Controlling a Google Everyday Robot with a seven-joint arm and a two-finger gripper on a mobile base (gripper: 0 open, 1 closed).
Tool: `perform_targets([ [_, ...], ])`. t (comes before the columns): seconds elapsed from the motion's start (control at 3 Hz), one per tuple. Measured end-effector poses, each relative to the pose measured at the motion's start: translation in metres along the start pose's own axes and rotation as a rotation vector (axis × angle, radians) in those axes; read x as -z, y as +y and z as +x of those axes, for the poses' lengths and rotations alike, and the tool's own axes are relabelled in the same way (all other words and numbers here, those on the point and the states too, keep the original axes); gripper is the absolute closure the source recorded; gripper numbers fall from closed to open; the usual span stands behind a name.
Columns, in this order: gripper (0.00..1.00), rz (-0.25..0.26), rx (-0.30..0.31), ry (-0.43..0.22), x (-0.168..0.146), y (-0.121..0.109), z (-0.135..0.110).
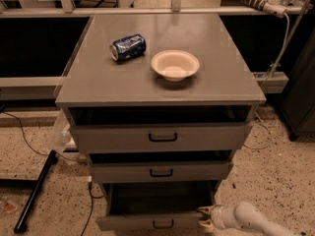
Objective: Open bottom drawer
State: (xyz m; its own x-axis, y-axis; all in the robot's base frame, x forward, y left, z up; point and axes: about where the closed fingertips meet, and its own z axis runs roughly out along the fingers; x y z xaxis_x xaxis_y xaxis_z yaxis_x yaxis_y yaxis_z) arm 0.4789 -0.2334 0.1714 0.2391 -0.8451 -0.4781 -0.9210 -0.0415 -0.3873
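Over speckled floor [275, 181], the bottom drawer [142, 223] juts camera-ward, front lying left-right, gripper [203, 218] splayed at its right end.

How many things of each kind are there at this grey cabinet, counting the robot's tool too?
Drawers: 3, all pulled out some: top drawer, middle drawer, bottom drawer
Cans: 1, blue can on its side on the cabinet top
Bowls: 1, cream bowl
Tools: 1, tool at the bottom drawer's right front corner
Total: 6
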Motion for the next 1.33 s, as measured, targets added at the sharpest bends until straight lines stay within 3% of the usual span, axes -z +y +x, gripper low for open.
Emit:
perform_targets([
  [0.33,0.37,-0.032,-0.02,-0.02,-0.006,0.012,0.006],
  [1.0,0.84,-0.038,-0.026,-0.022,-0.002,0.014,0.005],
  [1.33,1.0,-0.056,-0.048,-0.022,0.002,0.032,0.01],
])
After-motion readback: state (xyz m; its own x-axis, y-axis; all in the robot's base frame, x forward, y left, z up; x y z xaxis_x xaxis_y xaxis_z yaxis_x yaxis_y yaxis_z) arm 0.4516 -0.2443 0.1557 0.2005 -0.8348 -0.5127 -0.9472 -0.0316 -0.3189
